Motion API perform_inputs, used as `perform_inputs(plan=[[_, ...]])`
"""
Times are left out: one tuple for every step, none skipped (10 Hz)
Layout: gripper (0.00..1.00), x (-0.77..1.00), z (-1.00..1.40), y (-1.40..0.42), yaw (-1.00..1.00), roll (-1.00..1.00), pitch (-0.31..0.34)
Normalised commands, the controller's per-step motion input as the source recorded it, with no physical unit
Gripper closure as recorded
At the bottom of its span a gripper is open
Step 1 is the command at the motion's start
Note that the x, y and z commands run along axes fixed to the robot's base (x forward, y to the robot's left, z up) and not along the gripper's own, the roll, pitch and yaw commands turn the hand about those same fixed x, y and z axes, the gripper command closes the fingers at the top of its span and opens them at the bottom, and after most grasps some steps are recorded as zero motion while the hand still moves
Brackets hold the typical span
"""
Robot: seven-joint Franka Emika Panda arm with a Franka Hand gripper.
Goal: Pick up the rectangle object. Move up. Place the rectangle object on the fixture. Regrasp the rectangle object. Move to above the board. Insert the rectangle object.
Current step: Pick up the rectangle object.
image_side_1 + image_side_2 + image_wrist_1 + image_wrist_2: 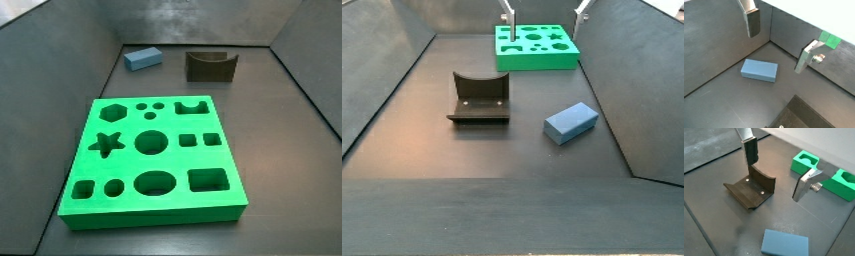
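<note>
- Rectangle object (143, 58), a small grey-blue block, lies flat on the dark floor (287, 150) near the back wall in a side view, left of the fixture (210, 65) and apart from it.
- In a side view (571, 122) the same block sits right of the fixture (480, 98), since this camera looks from the opposite end.
- This view shows the fixture's base plate under its curved notch.
- The board (154, 156) shows all its cut-outs in a side view; in a wrist view only 2 green corners (806, 162) appear.
- The gripper (777, 37) hangs above the board, its 2 fingers (753, 22) spread wide with nothing between them.
- In a side view only the gripper's fingertips (544, 12) show, over the board (536, 47).
</note>
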Motion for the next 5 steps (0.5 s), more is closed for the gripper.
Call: perform_inputs(plan=[[0.0, 0.0, 0.0, 0.0, 0.0, 0.0, -0.006], [0.0, -0.38, 0.0, 0.04, -0.33, -0.02, -0.149], [0.0, -0.45, -0.2, 0.14, -0.48, -0.01, -0.114], [0.0, -0.61, -0.29, 0.17, -0.55, 0.0, -0.124], [0.0, -0.55, -0.31, 0.19, -0.6, 0.0, -0.129]])
